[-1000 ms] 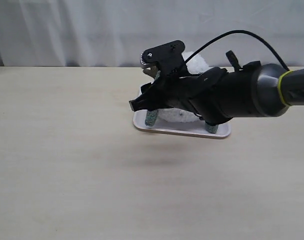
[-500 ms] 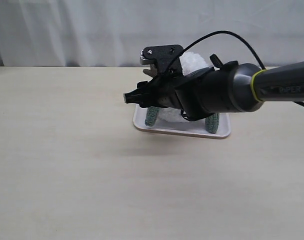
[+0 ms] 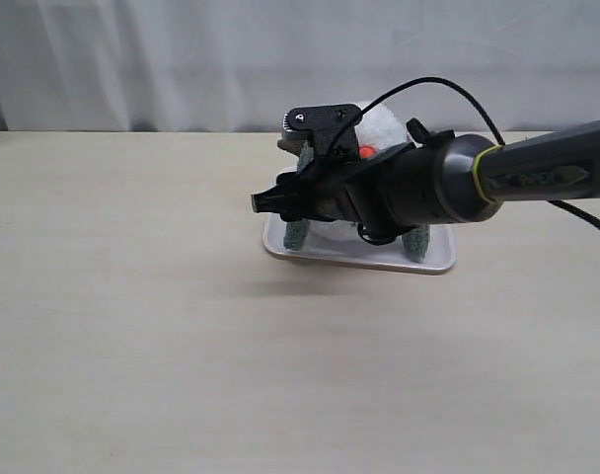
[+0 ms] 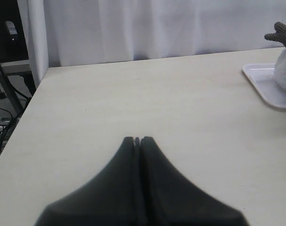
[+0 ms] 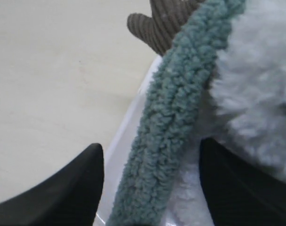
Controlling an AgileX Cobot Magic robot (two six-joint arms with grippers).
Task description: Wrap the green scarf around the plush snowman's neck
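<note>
The plush snowman (image 3: 387, 124) stands on a white tray (image 3: 359, 259), its orange nose just showing above my right arm. The green scarf hangs down its front in two strands, one on the left (image 3: 298, 234) and one on the right (image 3: 415, 243). My right gripper (image 3: 270, 201) reaches across in front of the snowman. In the right wrist view the right gripper (image 5: 151, 143) is open around a scarf (image 5: 176, 117) strand, its fingers apart from it, beside the white snowman (image 5: 256, 89) body and a brown twig arm (image 5: 159, 23). My left gripper (image 4: 137, 139) is shut and empty over bare table.
The tray (image 4: 263, 82) with the snowman (image 4: 283, 70) lies well ahead of the left gripper in the left wrist view. A white curtain hangs behind the table. The table's edge, with cables beyond it, shows in the left wrist view.
The right arm has swung and tilted in front of the snowman, its tip ending slightly lower. The snowman's orange nose and more of both scarf strands now show.
</note>
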